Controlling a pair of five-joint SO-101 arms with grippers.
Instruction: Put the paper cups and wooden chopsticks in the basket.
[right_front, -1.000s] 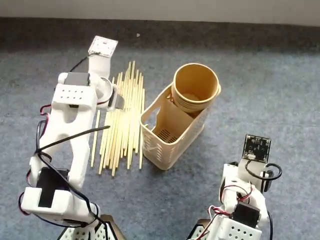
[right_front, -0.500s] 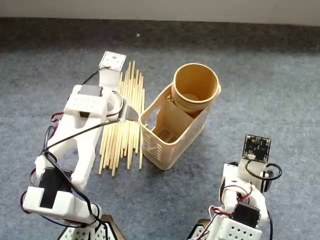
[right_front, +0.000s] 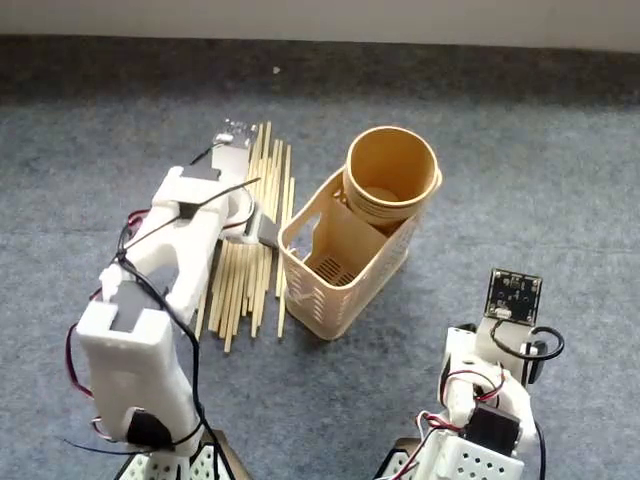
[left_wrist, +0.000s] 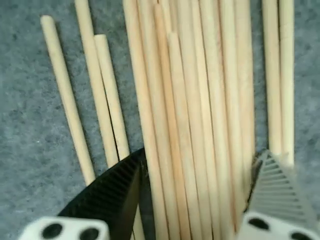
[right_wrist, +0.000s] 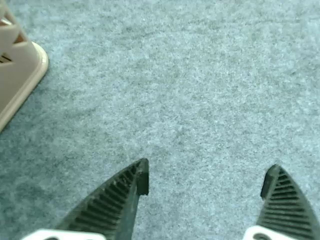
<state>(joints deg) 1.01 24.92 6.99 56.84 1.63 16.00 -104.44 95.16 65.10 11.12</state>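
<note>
Basket (right_front: 340, 290) seen from above holds the stacked paper cups (right_front: 391, 175); wooden chopsticks (right_front: 250, 290) lie heaped on the carpet (right_front: 520, 150) just beside it, with the left gripper (right_front: 262, 228) low over them. Left wrist view: fingers apart, straddling several sticks. Right wrist view: right gripper (right_wrist: 207, 177) spread wide above carpet, basket corner nearby.

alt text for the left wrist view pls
The left gripper is open, its fingers on either side of a bundle of wooden chopsticks lying side by side on a grey carpeted surface. Five loose chopsticks lie beside the bundle.
</note>
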